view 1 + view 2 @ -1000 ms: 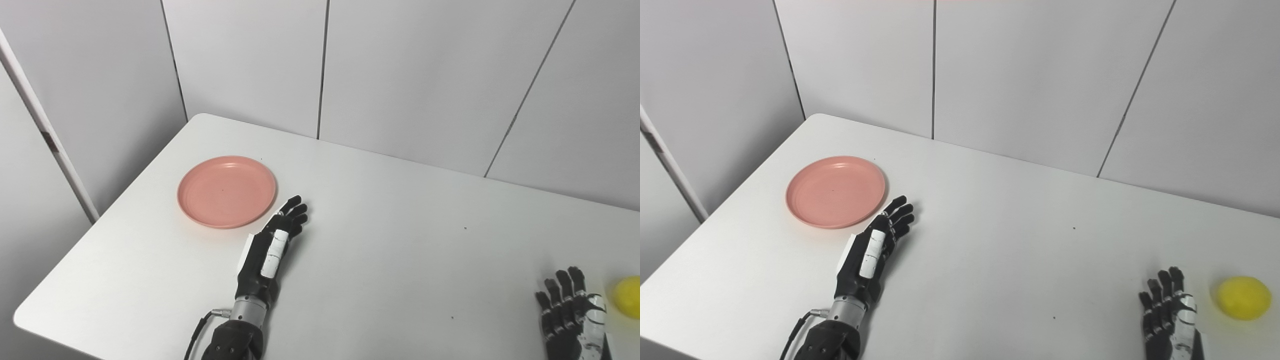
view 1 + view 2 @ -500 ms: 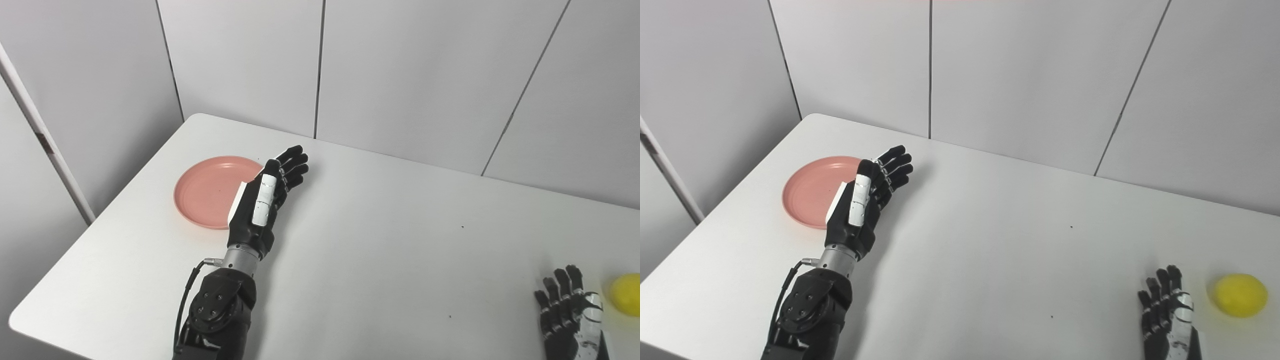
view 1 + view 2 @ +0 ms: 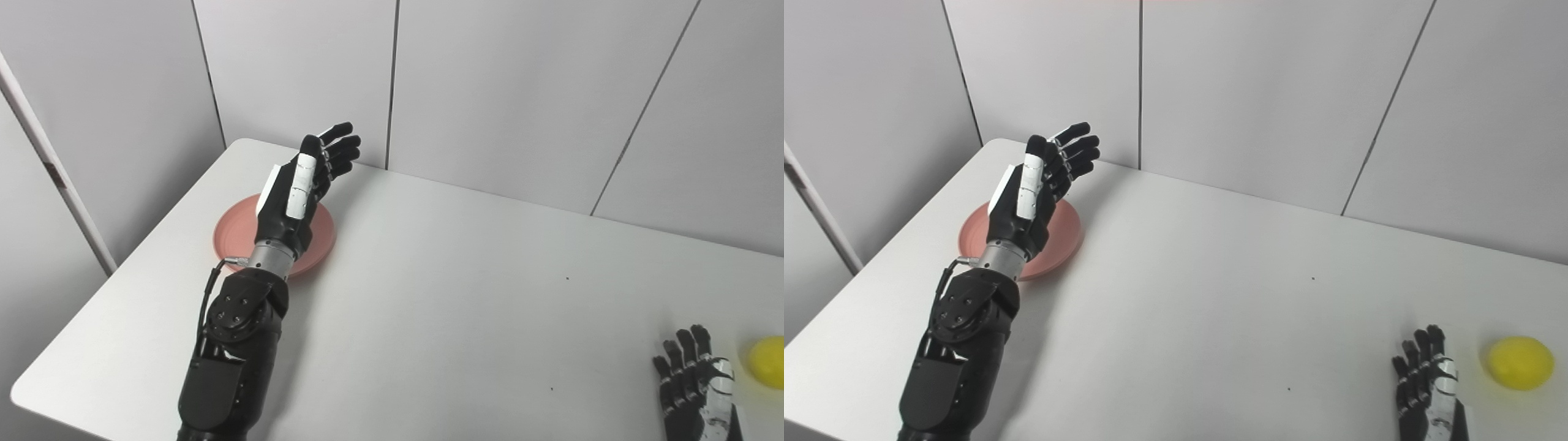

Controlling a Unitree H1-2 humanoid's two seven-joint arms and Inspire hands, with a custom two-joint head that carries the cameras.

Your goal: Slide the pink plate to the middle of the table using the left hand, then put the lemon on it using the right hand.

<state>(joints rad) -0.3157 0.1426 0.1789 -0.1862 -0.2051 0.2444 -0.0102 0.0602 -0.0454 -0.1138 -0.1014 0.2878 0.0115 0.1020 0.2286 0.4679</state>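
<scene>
The pink plate (image 3: 321,236) lies on the white table (image 3: 441,294) at the far left, mostly covered by my left arm. My left hand (image 3: 303,184) is raised above the plate, open, fingers stretched toward the back wall, holding nothing. The yellow lemon (image 3: 1520,362) rests near the right edge of the table. My right hand (image 3: 1427,383) lies open on the table just left of the lemon, a short gap away from it.
Grey wall panels (image 3: 490,92) stand close behind the table's far edge. A slanted white post (image 3: 55,165) stands off the table's left side. Bare table surface stretches between the plate and the lemon.
My left hand has lifted off the table and moved forward and up, from beside the plate's near right rim to above the plate. The right hand, plate and lemon have stayed put.
</scene>
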